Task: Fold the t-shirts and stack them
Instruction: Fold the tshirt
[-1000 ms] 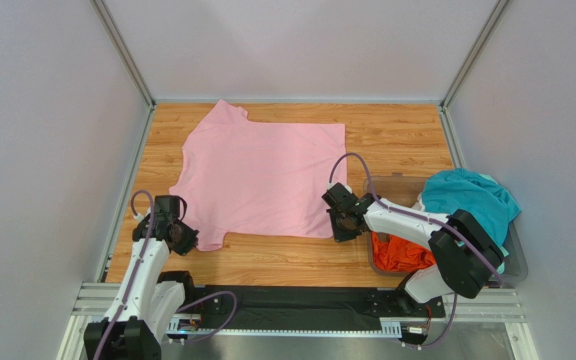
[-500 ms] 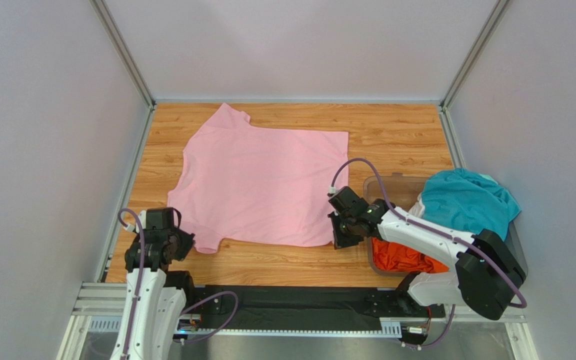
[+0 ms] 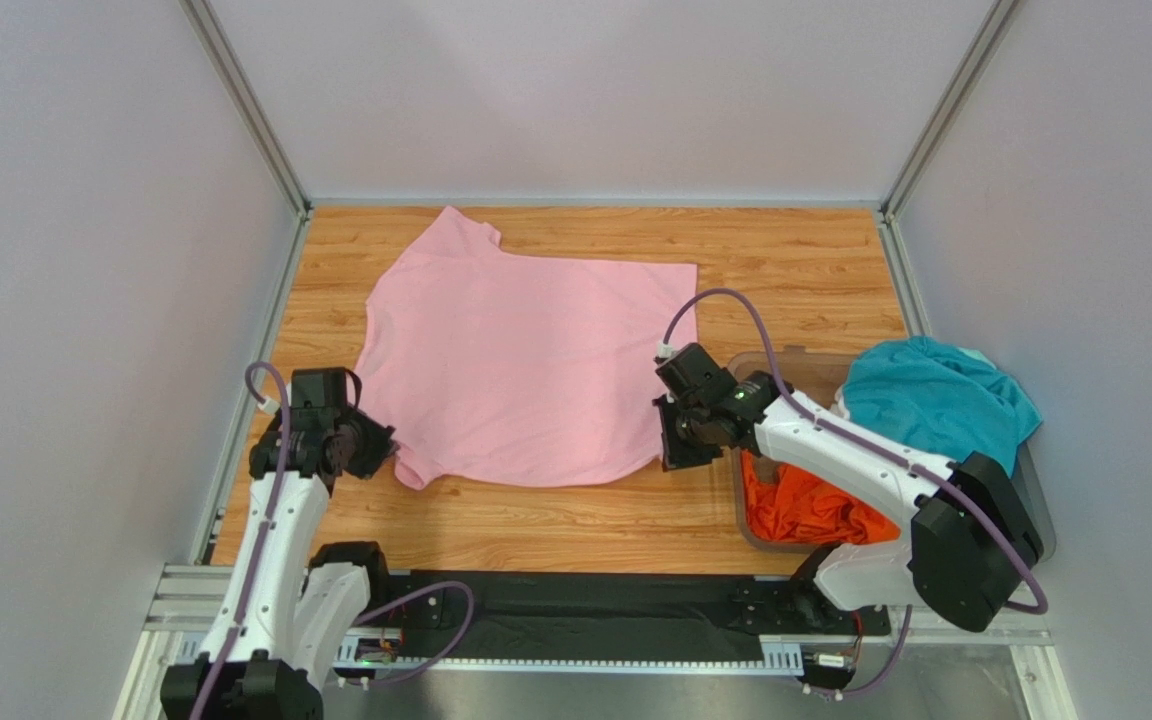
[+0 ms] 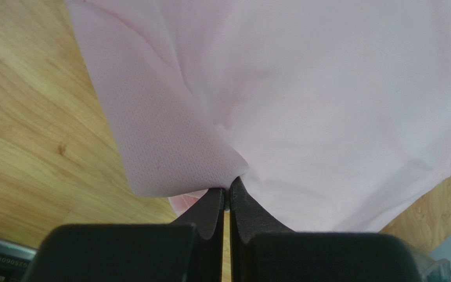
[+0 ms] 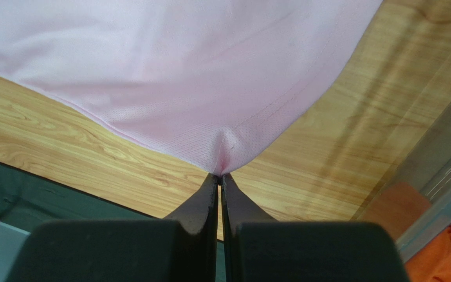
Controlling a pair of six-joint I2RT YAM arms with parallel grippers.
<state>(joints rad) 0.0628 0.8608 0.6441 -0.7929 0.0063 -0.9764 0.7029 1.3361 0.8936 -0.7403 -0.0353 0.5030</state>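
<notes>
Near corners of pink t-shirt (image 3: 530, 360) sit clenched in left fingers (image 4: 210, 214) and right fingers (image 5: 205, 205). Bites look shallow. An uneven lift could slip the cloth, skewing the fold.

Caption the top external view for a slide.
Left gripper and right gripper each pinch the near edge of the pink t-shirt; teal t-shirt and orange t-shirt in the bin.

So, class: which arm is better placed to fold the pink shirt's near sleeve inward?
Probably left: the left claw pinches the pink shirt at its sleeve end; the right claw grips the hem corner by the bin.
</notes>
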